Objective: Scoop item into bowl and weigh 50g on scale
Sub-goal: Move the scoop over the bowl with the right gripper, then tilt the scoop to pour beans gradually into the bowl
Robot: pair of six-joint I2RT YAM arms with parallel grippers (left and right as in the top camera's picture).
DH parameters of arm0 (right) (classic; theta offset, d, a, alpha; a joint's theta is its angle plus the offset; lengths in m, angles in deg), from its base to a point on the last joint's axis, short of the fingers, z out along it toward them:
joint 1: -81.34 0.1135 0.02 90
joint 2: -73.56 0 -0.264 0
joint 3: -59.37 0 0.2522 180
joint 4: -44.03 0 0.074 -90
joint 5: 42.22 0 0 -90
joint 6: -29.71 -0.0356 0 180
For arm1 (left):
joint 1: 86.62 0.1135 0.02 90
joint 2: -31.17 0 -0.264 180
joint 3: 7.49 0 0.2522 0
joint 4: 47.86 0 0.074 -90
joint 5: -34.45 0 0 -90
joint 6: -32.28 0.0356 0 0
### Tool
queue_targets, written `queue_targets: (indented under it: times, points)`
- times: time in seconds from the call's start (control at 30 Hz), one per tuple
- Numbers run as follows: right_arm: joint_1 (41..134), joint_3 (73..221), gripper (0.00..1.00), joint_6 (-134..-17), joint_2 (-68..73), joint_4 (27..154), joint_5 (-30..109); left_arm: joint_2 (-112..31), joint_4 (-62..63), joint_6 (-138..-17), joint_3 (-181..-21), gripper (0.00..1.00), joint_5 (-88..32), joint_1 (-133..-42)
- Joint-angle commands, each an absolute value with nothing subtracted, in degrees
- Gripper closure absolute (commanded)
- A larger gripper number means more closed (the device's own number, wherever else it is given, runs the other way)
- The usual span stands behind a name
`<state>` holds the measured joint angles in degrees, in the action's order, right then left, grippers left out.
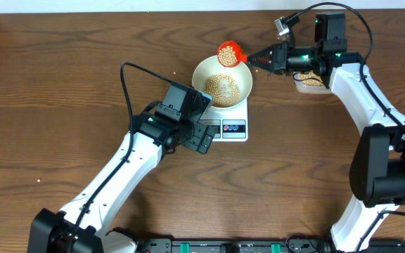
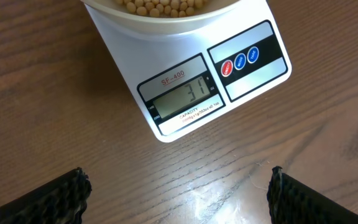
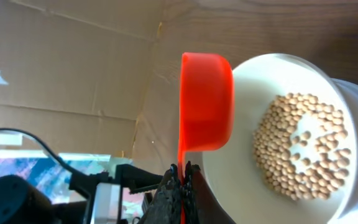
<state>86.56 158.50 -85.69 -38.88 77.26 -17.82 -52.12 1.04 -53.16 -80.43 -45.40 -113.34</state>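
White bowl (image 1: 204,70) on the scale (image 1: 234,128) holds tan beans (image 1: 223,86); right hand (image 1: 253,59) pinches a bean-filled red scoop (image 1: 228,52), left hand (image 2: 179,196) spread.

Wood table (image 1: 62,105), white scale (image 1: 235,128), tub (image 1: 308,85)

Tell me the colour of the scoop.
The scoop is bright orange-red, seen best in the right wrist view.

The counter (image 1: 62,105) is dark wood grain with a soft sheen. The scale (image 2: 191,81) and bowl (image 3: 278,68) look smooth, glossy white; the scoop (image 3: 207,102) is shiny red plastic, the beans (image 3: 303,149) matt tan.
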Motion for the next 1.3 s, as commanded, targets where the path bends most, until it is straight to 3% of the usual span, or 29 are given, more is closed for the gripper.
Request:
queue_targets:
  times: [0.0, 0.6, 1.27]
  points:
    - [87.6, 158.7, 0.99, -83.0, -38.9, 79.8, -14.0, -52.8, 1.0, -52.8, -80.3, 0.07, -46.0, -113.2]
    - [94.1, 170.1, 0.99, -66.6, -37.5, 102.8, 5.7, -52.8, 1.0, -52.8, -80.3, 0.07, -46.0, -113.2]
    - [98.6, 170.4, 0.99, -59.5, -37.5, 105.1, 17.7, -52.8, 1.0, -52.8, -80.3, 0.07, -46.0, -113.2]
